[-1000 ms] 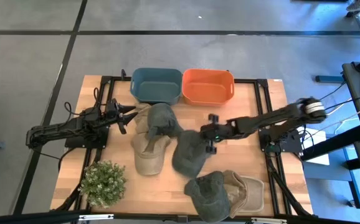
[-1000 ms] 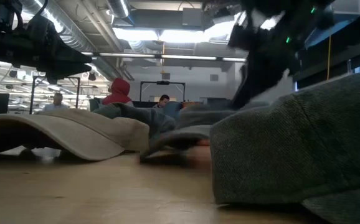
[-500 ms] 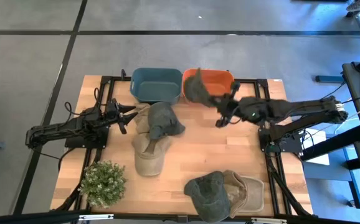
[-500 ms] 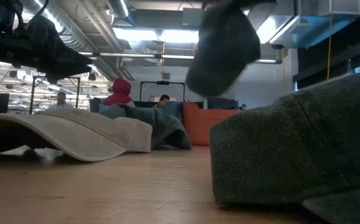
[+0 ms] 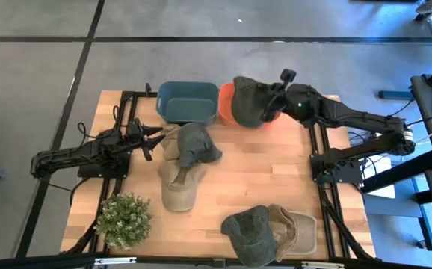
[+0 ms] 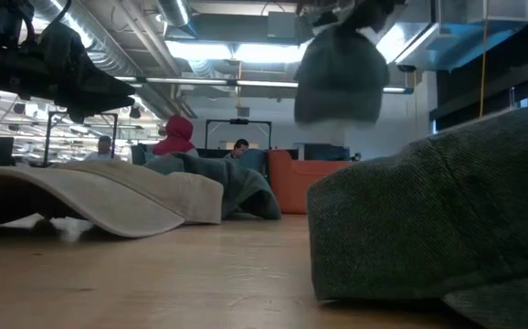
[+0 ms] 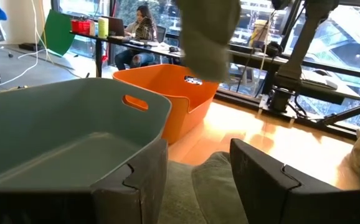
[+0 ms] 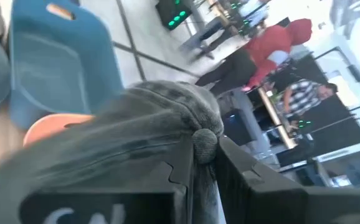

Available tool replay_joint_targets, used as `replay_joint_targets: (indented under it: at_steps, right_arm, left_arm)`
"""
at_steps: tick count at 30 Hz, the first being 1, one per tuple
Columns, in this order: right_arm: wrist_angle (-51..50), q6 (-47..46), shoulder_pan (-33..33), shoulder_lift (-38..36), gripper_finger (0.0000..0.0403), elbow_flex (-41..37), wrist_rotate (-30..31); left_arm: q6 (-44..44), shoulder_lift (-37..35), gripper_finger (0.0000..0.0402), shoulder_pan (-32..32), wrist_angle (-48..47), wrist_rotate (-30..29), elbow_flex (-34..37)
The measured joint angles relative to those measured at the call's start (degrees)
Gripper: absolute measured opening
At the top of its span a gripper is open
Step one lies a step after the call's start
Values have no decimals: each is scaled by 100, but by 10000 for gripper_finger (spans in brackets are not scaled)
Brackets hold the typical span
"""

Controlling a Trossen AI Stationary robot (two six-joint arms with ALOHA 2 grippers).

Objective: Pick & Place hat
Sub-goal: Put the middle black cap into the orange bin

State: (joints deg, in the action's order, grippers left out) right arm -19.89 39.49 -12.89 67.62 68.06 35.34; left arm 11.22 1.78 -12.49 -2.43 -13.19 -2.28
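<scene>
A dark green cap [image 5: 247, 101] hangs from my right gripper [image 5: 270, 110] over the orange bin [image 5: 274, 118] at the table's far edge. In the low view the cap [image 6: 339, 78] is well above the bin [image 6: 302, 180]. My left gripper [image 5: 153, 137] is open and waits low by another green cap [image 5: 194, 142], which lies partly on a beige cap [image 5: 179, 184]. That cap's cloth [image 7: 210, 180] shows between the left fingers; whether they touch it I cannot tell. Two more caps, green [image 5: 249, 233] and beige [image 5: 296, 229], lie near the near edge. My right gripper is shut on the dark green cap's crown, right beside its top button [image 8: 203, 140]. The cloth is pinched between the two fingers [image 8: 181, 169]. The fingers come in from the table's right, slanting down. The cap is lifted clear and droops below the gripper over the orange bin.
A blue bin [image 5: 188, 102] stands left of the orange one at the far edge. A small potted plant [image 5: 123, 220] stands at the near left corner. Bare wood [image 5: 264, 175] lies in the middle of the table. People sit in the room beyond [image 6: 174, 135].
My right gripper has lifted the dark green cap off the middle of the table. It carried the cap up and toward the far edge, and it now hangs over the orange bin. The gripper stayed shut on the cap.
</scene>
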Motion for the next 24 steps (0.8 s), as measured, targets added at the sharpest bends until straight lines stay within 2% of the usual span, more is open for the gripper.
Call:
replay_joint_targets:
  at_steps: [9, 15, 19, 24]
  right_arm:
    - [816, 477, -693, 341, 49, -965, 143]
    - [2015, 1289, -966, 698, 50, -1671, 103]
    - [2736, 1850, -989, 962, 62, -1880, 97]
    - [3028, 2119, -987, 1241, 58, -1884, 98]
  left_arm:
    - [-1, 0, 169, 2, 6, -68, 0]
    - [-1, 0, 169, 2, 6, -68, 0]
    - [-1, 0, 169, 2, 6, -70, 0]
    - [-1, 0, 169, 0, 6, -70, 0]
